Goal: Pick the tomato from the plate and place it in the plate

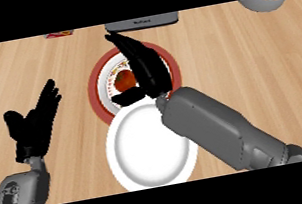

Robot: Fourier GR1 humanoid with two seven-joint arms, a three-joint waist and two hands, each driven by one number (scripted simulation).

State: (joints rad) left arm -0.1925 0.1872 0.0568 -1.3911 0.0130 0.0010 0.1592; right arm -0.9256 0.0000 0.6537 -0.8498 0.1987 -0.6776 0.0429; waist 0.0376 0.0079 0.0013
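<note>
Head view: round red tomato [125, 79] on red-rimmed patterned plate [95, 83], touching plain white plate [144, 151] on wooden table [251, 56]. Right hand [141, 65] over tomato, fingers straight. Left hand [34, 122] open, resting at left.

We see our right hand [140, 68] stretched far forward from a grey forearm that slants in from the lower right, fingers straight, thumb out to the side; our left hand [35, 125] rests open at the left, fingers up
</note>
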